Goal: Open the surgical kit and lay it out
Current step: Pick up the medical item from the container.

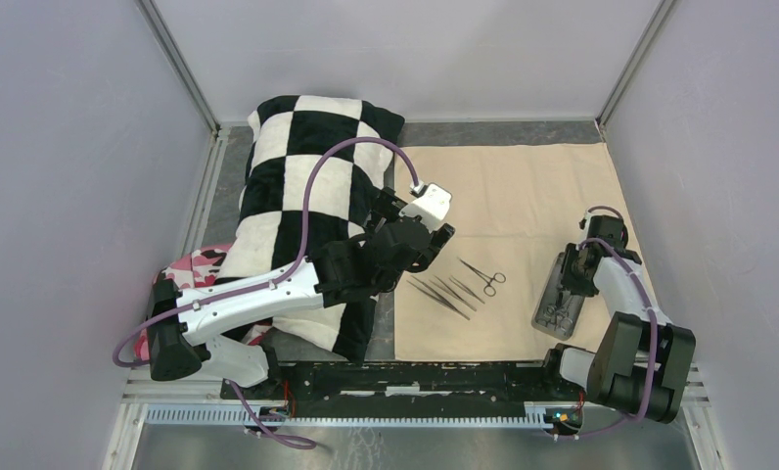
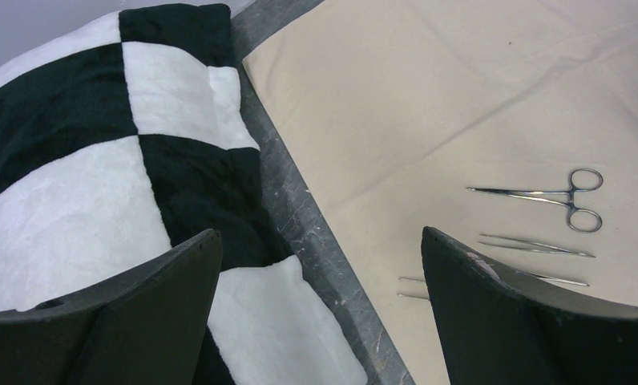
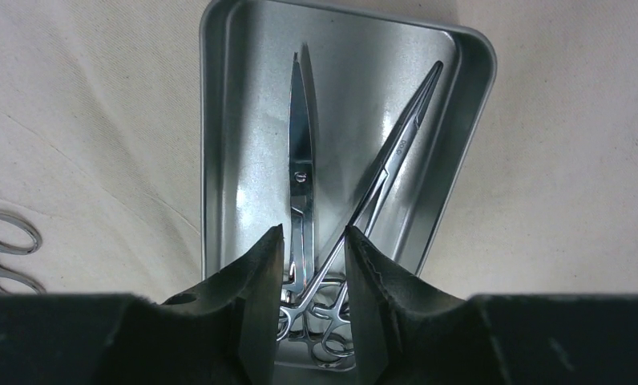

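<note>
The cloth (image 1: 523,186) lies spread flat on the table (image 1: 231,176), its left edge just beside the checkered pillow (image 1: 307,166), with a strip of bare table between them in the left wrist view. The tray (image 1: 545,318) sits on the near right part of the cloth, its long side running away from the arms. Inside it lie scissors (image 3: 301,144) and a pair of forceps (image 3: 408,132), tips pointing away, their shanks crossing near the ring handles. The right jaws hang low over the near end of the tray, partly apart, with the crossed shanks passing between them; neither finger visibly presses on the steel, so nothing seems gripped. Left of the tray, well apart from it, a second pair of forceps (image 1: 483,274) lies on the bare cloth, and just nearer the arms lie thin tweezers (image 1: 444,296) side by side at the same slant. The left jaws gape wide and hold nothing, hovering above the cloth's left edge, with the pillow on one side and the laid-out tools on the other.
</note>
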### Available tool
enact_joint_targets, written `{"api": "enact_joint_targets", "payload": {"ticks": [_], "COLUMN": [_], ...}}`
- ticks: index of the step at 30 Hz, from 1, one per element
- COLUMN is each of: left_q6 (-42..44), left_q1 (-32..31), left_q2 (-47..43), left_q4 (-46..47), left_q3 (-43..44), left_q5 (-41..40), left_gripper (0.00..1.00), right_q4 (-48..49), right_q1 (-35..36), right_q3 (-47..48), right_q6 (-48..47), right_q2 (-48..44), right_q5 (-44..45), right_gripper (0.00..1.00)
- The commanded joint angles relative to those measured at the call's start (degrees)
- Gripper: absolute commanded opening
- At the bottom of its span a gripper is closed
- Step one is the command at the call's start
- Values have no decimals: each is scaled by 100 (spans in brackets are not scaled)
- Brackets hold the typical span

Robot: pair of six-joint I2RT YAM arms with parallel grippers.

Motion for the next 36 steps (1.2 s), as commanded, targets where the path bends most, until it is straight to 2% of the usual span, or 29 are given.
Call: {"api": "enact_joint_targets", "payload": {"ticks": [1,8,17,27,36], "left_q6": [-31,-1,9,9,12], "left_q1": [-50,-81,-77,-86,-81], "left_q2": [-118,-137,-120,-108,-120], "left_q4": [190,198,207,208,208], "left_q3": [45,38,28,28,28], "left_q5": [0,-20,-29,-20,-29], "left_gripper": [100,100,100,100,100], "right_q4": [114,373,495,550,583], "right_q1": [-16,-16,-13,-10,-6], "right_q3": [103,128,70,9,-17], "right_q6": [266,202,124,66,32], "right_q2": [-260,161,252,283,310], "right_q5": [90,-445,-170,-73,-65], "right_gripper": [39,33,21,20,25]}}
